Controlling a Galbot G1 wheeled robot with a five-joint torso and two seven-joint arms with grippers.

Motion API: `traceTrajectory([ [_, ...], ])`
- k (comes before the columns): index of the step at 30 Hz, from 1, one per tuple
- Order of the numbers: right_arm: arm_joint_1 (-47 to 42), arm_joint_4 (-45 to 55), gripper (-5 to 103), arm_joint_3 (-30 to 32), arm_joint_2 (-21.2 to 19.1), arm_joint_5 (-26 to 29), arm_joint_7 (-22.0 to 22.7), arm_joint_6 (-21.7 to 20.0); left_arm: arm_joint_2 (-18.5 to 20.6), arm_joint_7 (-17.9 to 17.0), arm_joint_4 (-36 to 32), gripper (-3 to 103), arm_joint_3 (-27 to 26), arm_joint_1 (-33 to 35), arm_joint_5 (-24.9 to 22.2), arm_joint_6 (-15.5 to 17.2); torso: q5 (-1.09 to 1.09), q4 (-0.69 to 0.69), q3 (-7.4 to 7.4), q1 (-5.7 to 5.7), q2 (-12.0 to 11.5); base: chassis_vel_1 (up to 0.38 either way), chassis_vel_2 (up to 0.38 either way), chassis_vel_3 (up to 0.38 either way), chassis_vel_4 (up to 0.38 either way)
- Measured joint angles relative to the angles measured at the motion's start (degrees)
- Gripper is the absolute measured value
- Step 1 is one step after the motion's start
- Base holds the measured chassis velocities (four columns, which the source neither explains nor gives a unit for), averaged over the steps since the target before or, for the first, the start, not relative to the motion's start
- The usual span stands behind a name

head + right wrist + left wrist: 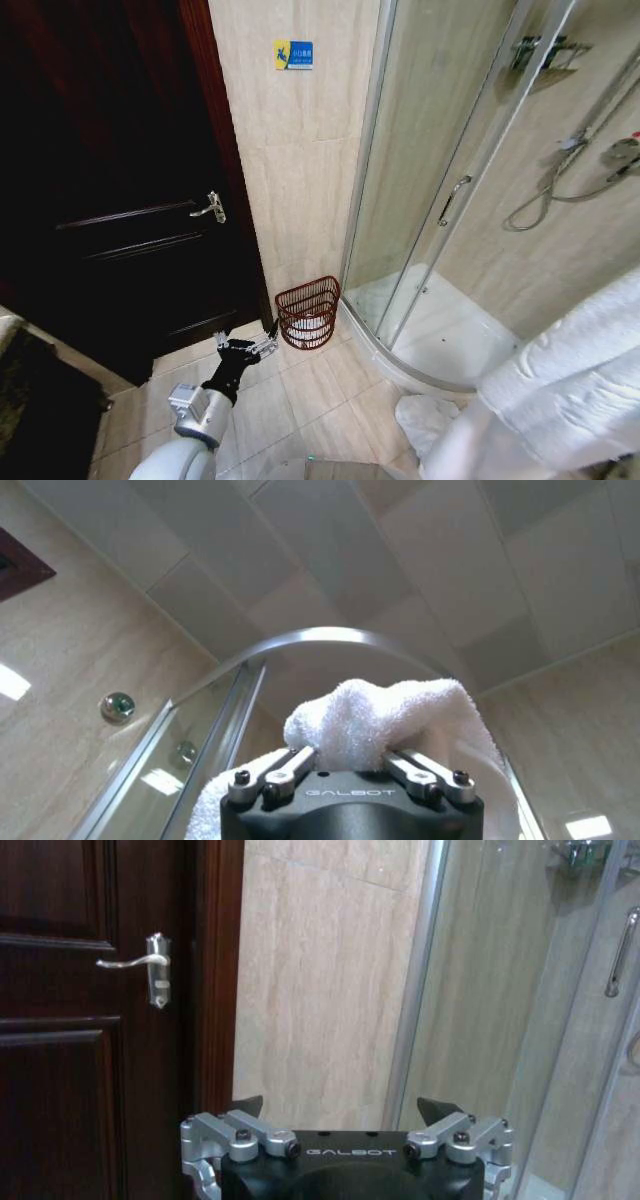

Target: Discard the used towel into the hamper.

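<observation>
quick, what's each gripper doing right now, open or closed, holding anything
Left gripper: open, holding nothing, facing the wall beside the door.
Right gripper: closed on the white towel, raised toward the ceiling.

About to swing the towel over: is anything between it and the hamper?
Only the left tool, open, low just left of the hamper. The towel, clamped in the right tool, has bare floor between.
</observation>
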Motion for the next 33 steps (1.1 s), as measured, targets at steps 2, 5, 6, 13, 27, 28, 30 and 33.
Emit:
traceTrajectory([
  [2, 0.0, 0.0, 10, 0.1, 0.0, 0.0, 0.0, 0.1, 0.0, 0.0, 0.0, 100, 0.0, 0.0, 0.0, 0.0, 0.0, 0.0, 0.0, 0.0, 0.0, 0.0, 0.0, 0.0, 0.0],
  [5, -0.1, 0.0, 10, 0.1, 0.1, 0.0, 0.0, 0.3, 0.0, 0.0, 0.0, 100, 0.0, 0.0, 0.0, 0.0, 0.01, 0.0, 0.0, 0.0, 0.0, 0.051, 0.063, -0.051, -0.068],
  [6, -0.2, 0.0, 10, 0.2, 0.2, 0.0, 0.0, 0.4, 0.0, 0.0, 0.0, 100, 0.0, 0.0, 0.0, 0.0, 0.01, 0.0, 0.0, 0.0, 0.0, 0.098, 0.076, -0.107, -0.093],
  [13, 0.0, 0.0, 10, -0.2, 0.1, 0.0, -0.1, 0.6, 0.0, 0.0, 0.0, 100, 0.0, 0.0, 0.0, 0.0, -0.03, 0.0, 0.0, -0.01, 0.0, 0.146, 0.154, -0.132, -0.139],
  [27, 0.6, 0.0, 10, -2.6, -0.7, 0.2, -1.3, 1.9, 0.0, 0.0, 0.0, 100, 0.0, 0.0, 0.0, 0.0, 0.01, 0.0, 0.0, 0.0, 0.0, 0.06, 0.054, -0.054, -0.046],
  [28, 0.7, 0.0, 10, -2.9, -0.8, 0.2, -1.5, 1.9, 0.0, 0.0, 0.0, 100, 0.0, 0.0, 0.0, 0.0, 0.01, -0.01, 0.0, 0.0, 0.0, 0.0, 0.0, 0.0, 0.0],
  [30, 1.0, 0.0, 10, -3.2, -1.0, 0.2, -1.6, 1.9, 0.0, 0.0, 0.0, 100, 0.0, 0.0, 0.0, 0.0, 0.01, 0.0, 0.0, 0.0, 0.0, 0.0, 0.0, 0.0, 0.0],
  [33, 1.5, 0.0, 10, -3.8, -1.4, 0.1, -1.8, 1.9, 0.0, 0.0, 0.0, 100, 0.0, 0.0, 0.0, 0.0, 0.0, 0.0, 0.0, 0.0, 0.0, 0.0, 0.0, 0.0, 0.0],
])
